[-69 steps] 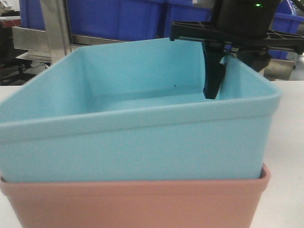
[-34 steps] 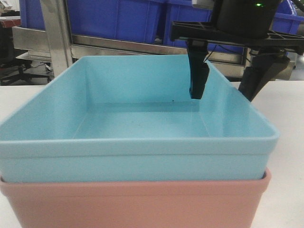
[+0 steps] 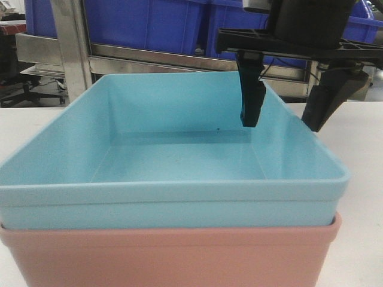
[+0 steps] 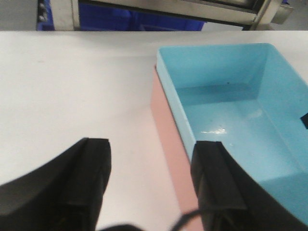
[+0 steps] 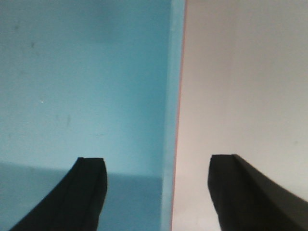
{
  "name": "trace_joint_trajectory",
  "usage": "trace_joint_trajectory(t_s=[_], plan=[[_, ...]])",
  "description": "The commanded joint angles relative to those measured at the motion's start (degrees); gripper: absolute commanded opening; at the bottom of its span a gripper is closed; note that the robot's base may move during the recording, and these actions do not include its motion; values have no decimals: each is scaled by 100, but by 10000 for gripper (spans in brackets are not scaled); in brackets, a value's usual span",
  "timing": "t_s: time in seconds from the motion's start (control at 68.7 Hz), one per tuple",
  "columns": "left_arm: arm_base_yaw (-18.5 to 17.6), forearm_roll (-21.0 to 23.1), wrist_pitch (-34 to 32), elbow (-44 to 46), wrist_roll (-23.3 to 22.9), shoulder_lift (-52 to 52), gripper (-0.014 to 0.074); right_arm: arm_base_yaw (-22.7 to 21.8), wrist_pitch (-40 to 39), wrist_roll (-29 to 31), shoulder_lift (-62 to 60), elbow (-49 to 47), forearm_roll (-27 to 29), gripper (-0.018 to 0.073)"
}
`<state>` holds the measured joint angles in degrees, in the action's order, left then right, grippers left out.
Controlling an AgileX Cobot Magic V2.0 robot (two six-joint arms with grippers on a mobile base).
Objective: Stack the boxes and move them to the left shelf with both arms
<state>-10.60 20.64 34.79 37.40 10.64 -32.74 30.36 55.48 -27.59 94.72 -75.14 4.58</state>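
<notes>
A light blue box [image 3: 173, 192] sits nested inside a salmon pink box [image 3: 173, 254], so only the pink rim and wall show beneath it. The blue one lies level and has nothing in it. The stacked pair rests on a white surface [image 3: 359, 179], close to the front camera. The right tool [image 3: 281, 124] hangs over the far right corner of the blue box with its fingers spread wide. One black finger reaches down inside the box and the other hangs outside its right wall, above the surface. The right wrist view shows that tool [image 5: 158, 161] with the box rim running between its two fingers. The left tool [image 4: 153, 143] is also spread, at the left side of the stack. Its left finger is over the bare surface and its right finger is over the box edge; whether it touches cannot be told. Behind the surface stands a steel rack [image 3: 72, 54] holding dark blue bins [image 3: 143, 24].
</notes>
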Motion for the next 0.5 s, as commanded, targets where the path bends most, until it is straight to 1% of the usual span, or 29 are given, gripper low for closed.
trace_joint_trajectory(t_s=[0.0,0.044,0.146,0.364,0.481], plan=[[17,698,-388,306,-10,-385,294,-1,-47,80,-236,-175,-53,531],[17,958,-438,316,-10,-556,294,-1,-47,80,-236,-175,-53,531],[17,1265,-541,333,-10,-896,294,-1,-47,80,-236,-175,-53,531],[17,1265,386,959,-10,-1875,294,-1,118,80,-236,-175,-182,531],[17,1126,806,1388,-233,-2487,294,-1,130,74,-236,-175,-243,531]])
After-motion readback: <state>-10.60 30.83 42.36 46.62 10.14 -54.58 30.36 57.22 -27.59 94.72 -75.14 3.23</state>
